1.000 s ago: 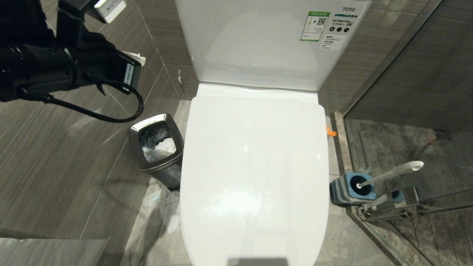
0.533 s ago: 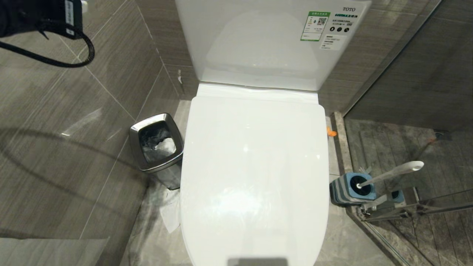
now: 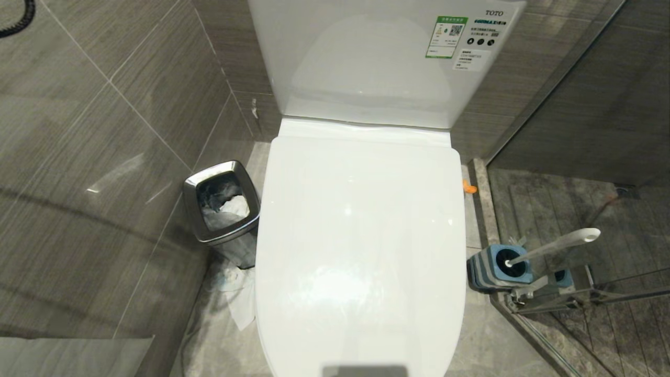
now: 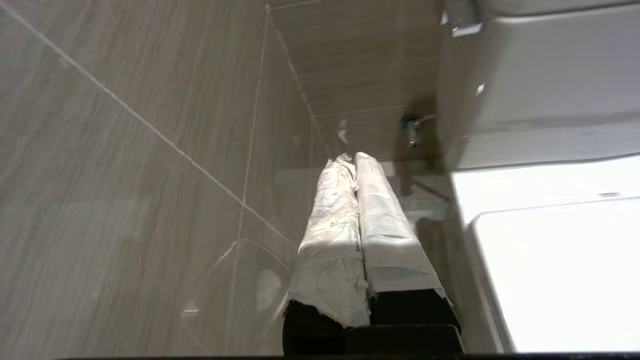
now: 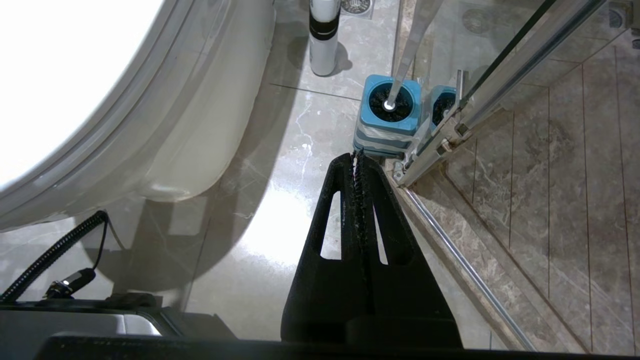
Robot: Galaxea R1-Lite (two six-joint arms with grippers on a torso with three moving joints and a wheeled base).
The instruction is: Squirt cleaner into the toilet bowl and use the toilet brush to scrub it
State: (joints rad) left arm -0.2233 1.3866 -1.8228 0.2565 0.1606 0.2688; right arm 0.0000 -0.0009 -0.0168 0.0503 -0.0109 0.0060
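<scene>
— What stands by the tiled wall (image 3: pixel 104 157)?
— A small steel bin (image 3: pixel 222 209), crumpled white paper inside. More paper (image 3: pixel 238 303) lies on the floor just beside it.
— And on the other side?
— A glass shower door (image 5: pixel 505 60), with what may be a floor drain (image 5: pixel 356 5) near its foot.

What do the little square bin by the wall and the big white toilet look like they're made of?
The small square silver bin looks like brushed steel: its rim throws grey metallic reflections. The large glossy white toilet, lid shut, shows soft highlights; the lid is probably plastic and the body glazed ceramic, though the look leaves that open.
</scene>
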